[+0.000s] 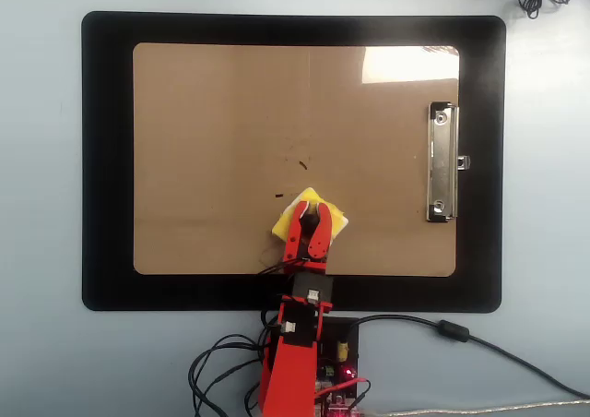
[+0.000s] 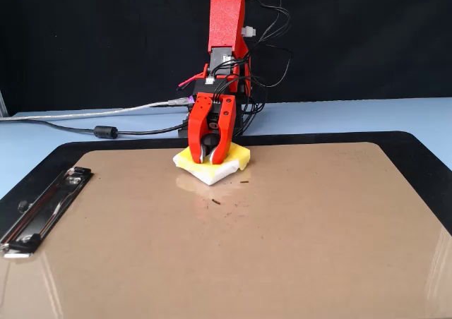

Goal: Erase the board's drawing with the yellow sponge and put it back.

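— Why is the red gripper (image 1: pixel 312 216) clenching the small yellow sponge (image 1: pixel 312 207) by its knob?

— It's pressing it flat on the tan hardboard clipboard (image 1: pixel 212 140), at six o'clock in the overhead view. Two flecks of the black marker drawing (image 1: pixel 303 166) are lying just beyond, toward twelve.

— Room?

— Plenty; the silver clip (image 1: pixel 442 162) is sitting well off at three.

Gripper (image 2: pixel 210 160) hides yellow sponge (image 2: pixel 233 165) knob; arm base cropped.
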`<control>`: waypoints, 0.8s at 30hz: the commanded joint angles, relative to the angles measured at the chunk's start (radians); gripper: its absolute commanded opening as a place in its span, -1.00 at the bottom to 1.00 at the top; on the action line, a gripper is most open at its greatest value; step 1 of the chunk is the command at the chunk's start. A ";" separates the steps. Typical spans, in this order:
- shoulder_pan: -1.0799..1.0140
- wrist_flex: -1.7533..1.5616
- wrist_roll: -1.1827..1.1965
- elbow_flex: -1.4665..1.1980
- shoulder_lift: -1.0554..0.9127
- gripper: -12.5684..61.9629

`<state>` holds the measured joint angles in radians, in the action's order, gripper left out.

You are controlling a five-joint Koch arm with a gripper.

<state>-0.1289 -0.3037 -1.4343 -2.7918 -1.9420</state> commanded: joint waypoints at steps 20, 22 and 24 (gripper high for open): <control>0.083 -0.167 0.003 0.006 0.061 -0.88; 0.114 -0.172 0.002 0.061 0.150 -0.88; 0.117 -0.170 0.002 0.192 0.279 -0.88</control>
<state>-0.0031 -0.4495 -1.4297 -2.6369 -1.7089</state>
